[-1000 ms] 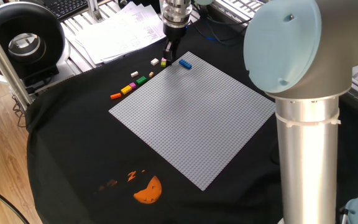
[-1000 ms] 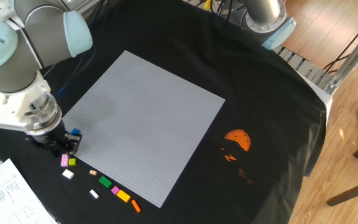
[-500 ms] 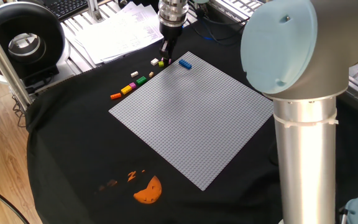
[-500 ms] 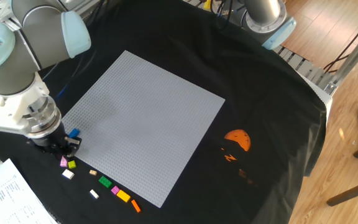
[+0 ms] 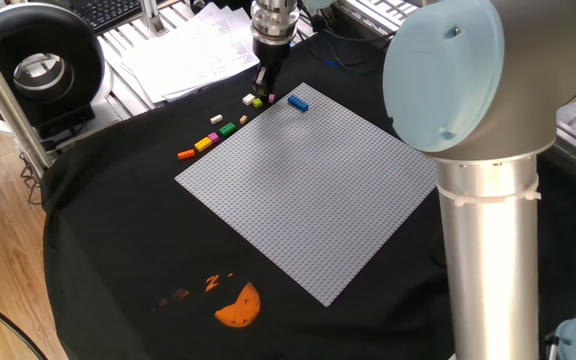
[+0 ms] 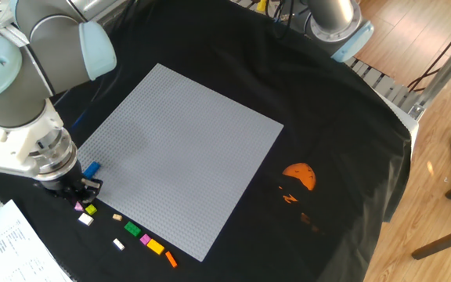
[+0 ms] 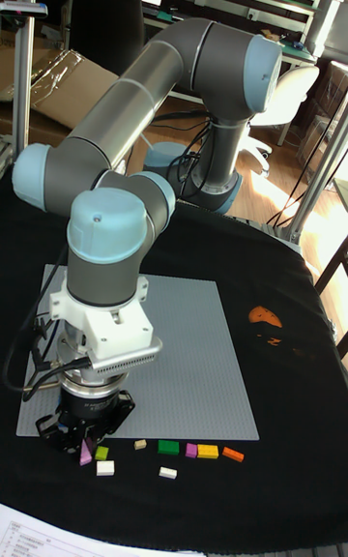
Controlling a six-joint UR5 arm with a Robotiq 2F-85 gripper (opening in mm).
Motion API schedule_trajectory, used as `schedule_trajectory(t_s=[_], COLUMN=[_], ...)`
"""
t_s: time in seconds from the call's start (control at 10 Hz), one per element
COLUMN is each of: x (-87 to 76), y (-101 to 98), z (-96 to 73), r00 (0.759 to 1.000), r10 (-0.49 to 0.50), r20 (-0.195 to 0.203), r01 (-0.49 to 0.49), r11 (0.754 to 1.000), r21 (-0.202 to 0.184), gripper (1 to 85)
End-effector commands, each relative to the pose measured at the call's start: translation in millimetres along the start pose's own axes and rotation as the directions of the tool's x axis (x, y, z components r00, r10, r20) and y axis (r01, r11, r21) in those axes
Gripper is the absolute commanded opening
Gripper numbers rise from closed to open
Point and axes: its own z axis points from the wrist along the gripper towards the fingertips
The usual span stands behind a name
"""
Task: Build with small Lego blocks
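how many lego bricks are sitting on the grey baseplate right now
1: the small blue plastic brick lies near the corner of the large grey studded baseplate, close to the gripper. The other small bricks lie off it on the black cloth; the arm may hide more.

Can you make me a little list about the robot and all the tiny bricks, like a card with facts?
robot: one arm, its gripper low over the black cloth at the baseplate's edge
pink brick: right at the fingers; gripped or only touched, cannot tell
blue brick: lying alone on the grey baseplate near a corner
other bricks: a loose row on the cloth beside the baseplate, from the yellow-green one by the gripper to the orange brick at the far end
built so far: nothing stacked
orange print: on the cloth, away from the bricks
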Motion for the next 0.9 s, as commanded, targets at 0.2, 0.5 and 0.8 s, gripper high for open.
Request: schedule_trajectory(t_s=[0.2,0.5,0.8], x=[4.4,14.2,31.5], y=[0.0,15.7,12.0], z=[-11.9,-10.2,-14.8], r00=[0.999,0.994,0.986], r10=[0.042,0.104,0.163], r20=[-0.016,-0.016,-0.036], r01=[-0.042,-0.104,-0.164], r11=[0.999,0.992,0.986], r21=[-0.001,-0.069,-0.03], gripper=[13.3,11.3,11.3])
